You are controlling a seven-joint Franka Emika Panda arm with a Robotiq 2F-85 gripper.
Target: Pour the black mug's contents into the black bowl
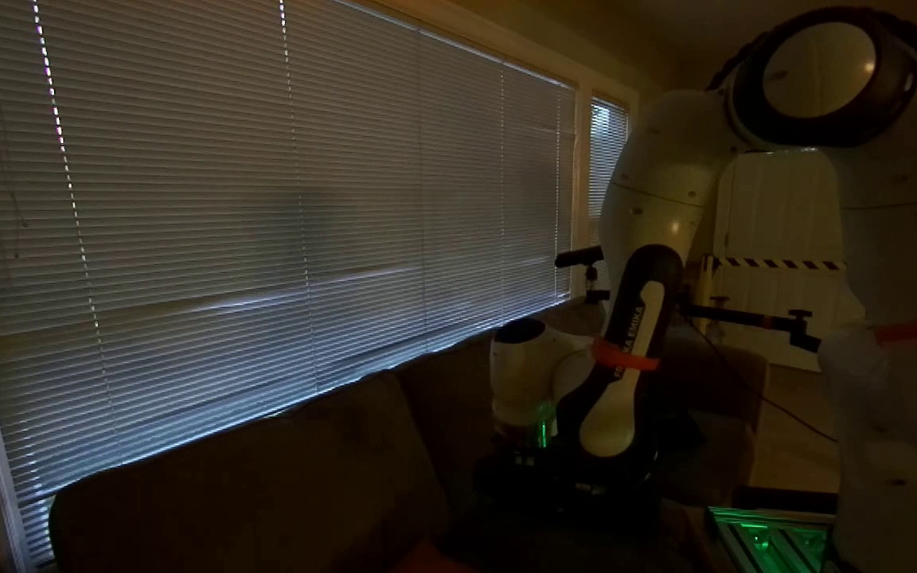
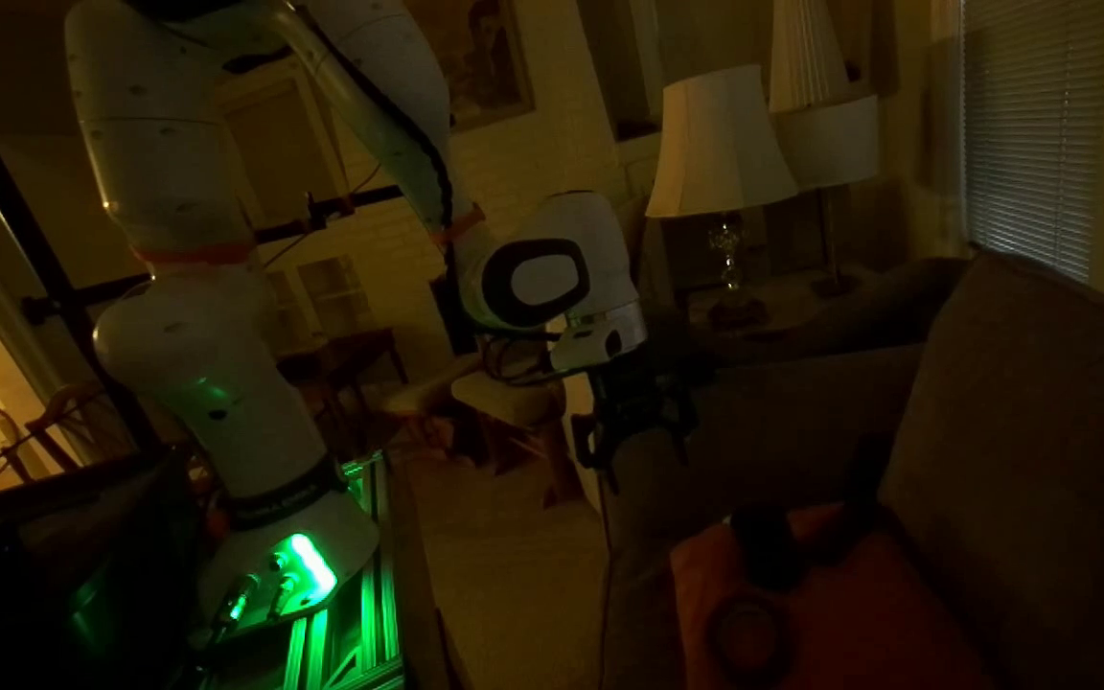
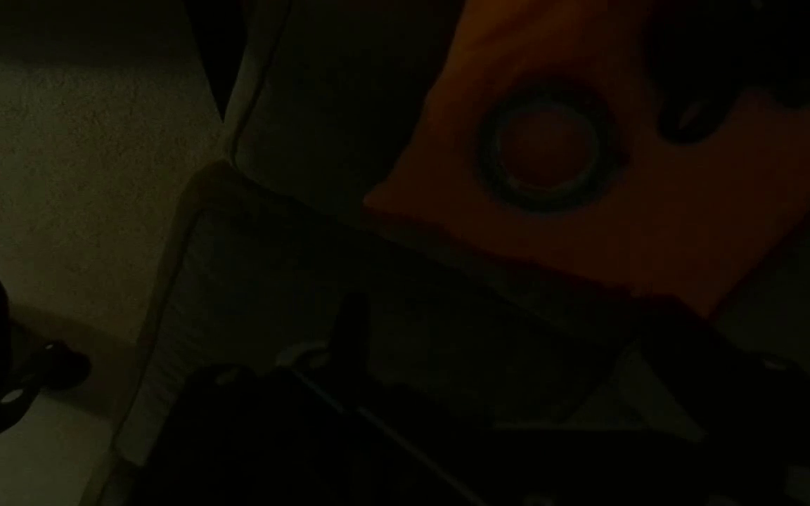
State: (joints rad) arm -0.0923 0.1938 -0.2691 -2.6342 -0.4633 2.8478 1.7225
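While dim light left much of the scene in shadow, the gripper [image 2: 648, 470] hung over the sofa [image 2: 1041, 450], its fingers [image 2: 681, 443] pointing down and standing well apart, with a gap between them in an exterior view; below the gripper and off to one side, an orange cloth [image 3: 658, 232] lay on the sofa; on that cloth, lower than the gripper and well apart from it, sat the black mug [image 2: 770, 551], whose handle [image 3: 686, 135] showed as a loop in the wrist view, though its outline merged with the gloom and its contents could not be made out; near the mug, likewise lower than the gripper, lay a dark, bowl-like ring [image 3: 544, 201] with orange showing inside it; past the gripper stood a pale-shaded lamp [image 2: 720, 144], and in an exterior view drawn blinds [image 1: 267, 223] rose beyond the gripper.
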